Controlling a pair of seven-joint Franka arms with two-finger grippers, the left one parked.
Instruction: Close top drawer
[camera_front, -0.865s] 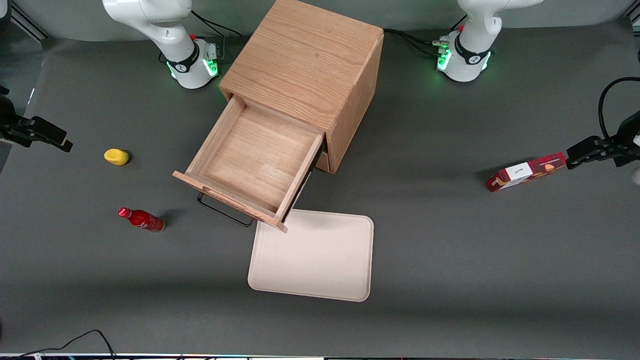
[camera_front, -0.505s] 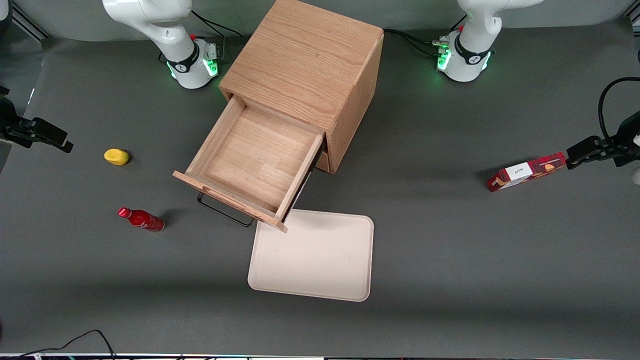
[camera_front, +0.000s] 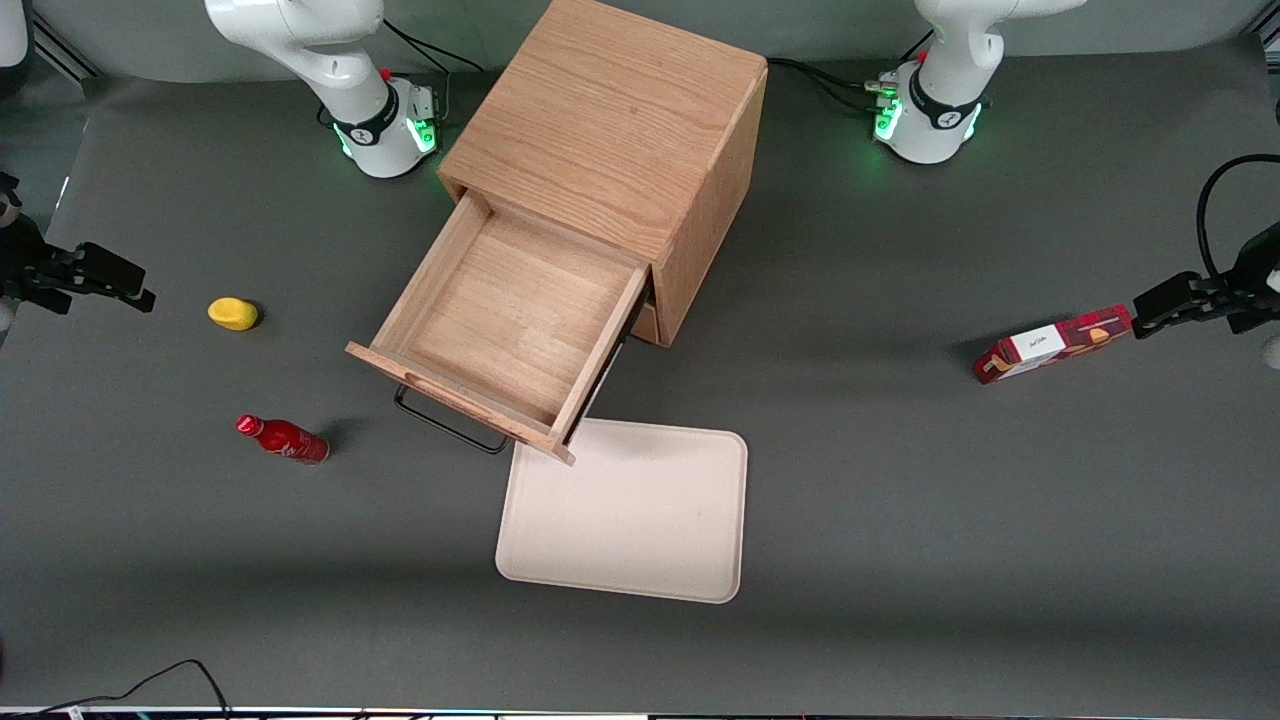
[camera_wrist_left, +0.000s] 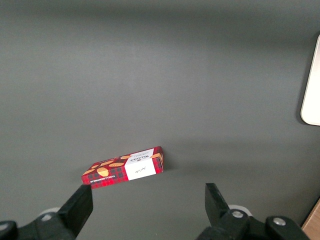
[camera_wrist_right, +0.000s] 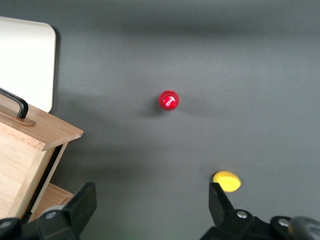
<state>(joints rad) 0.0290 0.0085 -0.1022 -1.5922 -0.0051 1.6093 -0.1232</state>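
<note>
In the front view, the top drawer (camera_front: 510, 325) sticks far out of the wooden cabinet (camera_front: 610, 130), with its black handle (camera_front: 447, 422) nearest the camera, beside the white tray (camera_front: 625, 510). The gripper (camera_front: 125, 290) hangs at the working arm's end of the table, near the yellow thing (camera_front: 232, 313) and well apart from the drawer. In the right wrist view, the gripper (camera_wrist_right: 152, 202) has its fingers (camera_wrist_right: 82, 202) wide apart and holds nothing, above the table, with the red bottle (camera_wrist_right: 169, 100) standing upright.

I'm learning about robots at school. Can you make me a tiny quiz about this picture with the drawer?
1. True or false: the top drawer is shut.
2. What is inside it? A) bottle B) nothing C) box
3. Is the gripper touching the drawer's handle?

Key: 1. False, it is pulled out. 2. B. 3. No, it hangs open at the working arm's end of the table, near the yellow thing.
</note>
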